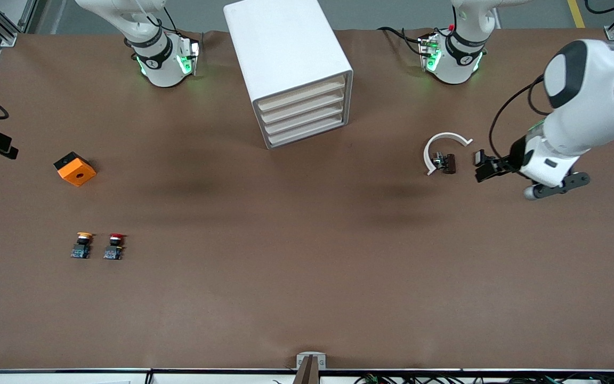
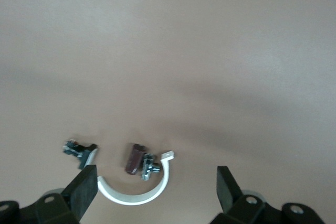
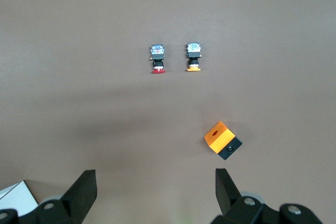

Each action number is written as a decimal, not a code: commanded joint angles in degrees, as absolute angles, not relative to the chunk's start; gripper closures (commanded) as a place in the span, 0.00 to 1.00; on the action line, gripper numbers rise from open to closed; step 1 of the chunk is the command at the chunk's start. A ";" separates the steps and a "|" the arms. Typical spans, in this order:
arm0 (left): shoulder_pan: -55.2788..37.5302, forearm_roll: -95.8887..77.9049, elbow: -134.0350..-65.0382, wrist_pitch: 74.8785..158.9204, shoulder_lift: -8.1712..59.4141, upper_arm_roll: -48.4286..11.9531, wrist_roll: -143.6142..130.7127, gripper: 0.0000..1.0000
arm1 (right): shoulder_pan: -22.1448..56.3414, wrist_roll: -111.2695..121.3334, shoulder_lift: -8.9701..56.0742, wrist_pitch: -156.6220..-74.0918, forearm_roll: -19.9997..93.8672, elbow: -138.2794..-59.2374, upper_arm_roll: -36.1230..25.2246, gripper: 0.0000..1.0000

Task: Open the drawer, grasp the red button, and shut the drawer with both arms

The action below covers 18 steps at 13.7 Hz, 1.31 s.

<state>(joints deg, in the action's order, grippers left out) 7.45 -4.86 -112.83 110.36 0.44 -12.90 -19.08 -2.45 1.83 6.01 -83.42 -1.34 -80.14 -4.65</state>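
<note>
Both grippers are standing with their fingers spread wide and nothing between them. In the front view the left gripper [image 1: 485,166] is hanging high over the brown table [image 1: 307,298] at the left arm's end, just beside a white curved plastic clip [image 1: 442,146] with a small dark metal fastener [image 1: 444,162]. The right gripper [image 3: 156,195] is looking down on the table at the right arm's end; in the front view it is partly cut off at the far left edge.

The white four-drawer cabinet [image 1: 291,69] is sitting between the two arm bases, its drawers all shut and facing the front camera at a slant toward the left arm's end. The tiny red-capped push-button [image 1: 115,246] is lying on the open table, not in a drawer, well apart from the cabinet, nearer the front camera, toward the right arm's end. Its long axis is running toward the front camera, cap end farther from it. Just beside it is lying a matching yellow-orange-capped button [image 1: 82,245]; an orange block with a hole [image 1: 74,168] is resting farther from the camera. The right arm is judged nearer the button, with nothing blocking.
</note>
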 commanded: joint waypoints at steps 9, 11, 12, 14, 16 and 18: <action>15.38 -4.66 -109.17 103.80 -6.33 -13.27 -9.93 0.00 | -2.29 2.02 -1.84 -77.26 -1.41 -83.23 -3.34 0.00; 12.94 -4.31 -106.71 103.01 -5.89 -11.44 -9.76 0.00 | -2.37 2.02 -3.59 -77.25 -1.41 -85.68 -3.51 0.00; 8.13 -4.13 -105.74 102.40 -5.80 -6.64 -9.93 0.00 | -2.46 2.02 -4.91 -78.04 -1.41 -87.78 -3.52 0.00; 1.43 -4.04 -104.77 100.73 -5.89 0.59 -9.84 0.00 | -2.29 2.89 -6.67 -79.18 -1.41 -90.08 -3.52 0.00; -0.34 -4.04 -103.19 99.32 -5.98 1.58 -9.93 0.00 | -2.29 4.21 -7.29 -79.37 -1.41 -90.70 -3.60 0.00; -3.85 -3.87 -101.52 98.44 -5.89 4.64 -10.11 0.00 | -2.29 5.10 -7.82 -79.45 -1.41 -90.79 -3.60 0.00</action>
